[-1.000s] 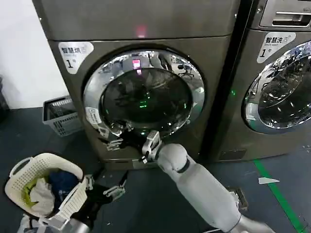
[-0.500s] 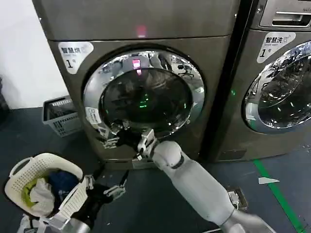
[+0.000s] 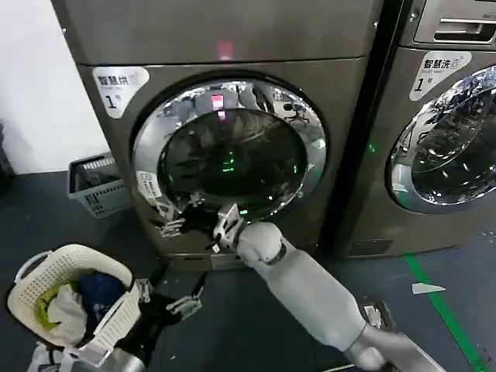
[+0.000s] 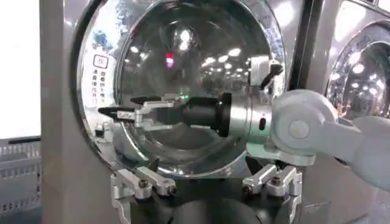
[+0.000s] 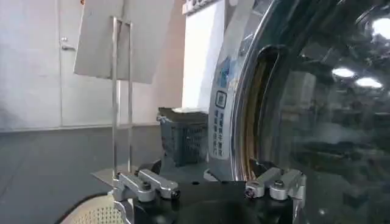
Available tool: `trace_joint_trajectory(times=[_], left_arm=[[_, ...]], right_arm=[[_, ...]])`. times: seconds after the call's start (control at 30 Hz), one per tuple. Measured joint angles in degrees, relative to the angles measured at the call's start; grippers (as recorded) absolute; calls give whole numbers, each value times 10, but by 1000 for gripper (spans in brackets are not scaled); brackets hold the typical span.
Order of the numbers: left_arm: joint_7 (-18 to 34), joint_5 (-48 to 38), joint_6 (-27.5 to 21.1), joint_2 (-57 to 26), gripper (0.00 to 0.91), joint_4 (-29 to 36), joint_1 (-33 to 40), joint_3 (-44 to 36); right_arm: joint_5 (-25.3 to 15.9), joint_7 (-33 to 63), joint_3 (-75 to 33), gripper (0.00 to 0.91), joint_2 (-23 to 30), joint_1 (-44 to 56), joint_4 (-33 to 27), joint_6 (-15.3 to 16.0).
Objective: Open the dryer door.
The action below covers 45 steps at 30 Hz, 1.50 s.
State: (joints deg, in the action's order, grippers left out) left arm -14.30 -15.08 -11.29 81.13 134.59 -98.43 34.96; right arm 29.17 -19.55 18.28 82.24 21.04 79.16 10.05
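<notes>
Here, dryer door [image 3: 232,155] shut — sticker [image 3: 120,84] reading "1", right pincer [image 3: 172,219] at rim

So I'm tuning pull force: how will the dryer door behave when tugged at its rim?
The door is probably rigid and fairly heavy, given its thick chrome ring and glass. The polished rim looks slippery, so the right end effector at its lower-left edge may slide off. The left end effector hangs low by the basket.
</notes>
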Motion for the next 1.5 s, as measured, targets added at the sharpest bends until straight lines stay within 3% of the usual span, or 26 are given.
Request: trace_joint_trajectory(times=[1.17,1.5], left_arm=[[-4,-2,1,4,907,-3,2,-4],[-5,-5,0,4,907,-3,5,-3]], right_arm=[[37,-9,33,907,18,-44,-40,-3],[48,-68,26,907,13,-39,-33,0]])
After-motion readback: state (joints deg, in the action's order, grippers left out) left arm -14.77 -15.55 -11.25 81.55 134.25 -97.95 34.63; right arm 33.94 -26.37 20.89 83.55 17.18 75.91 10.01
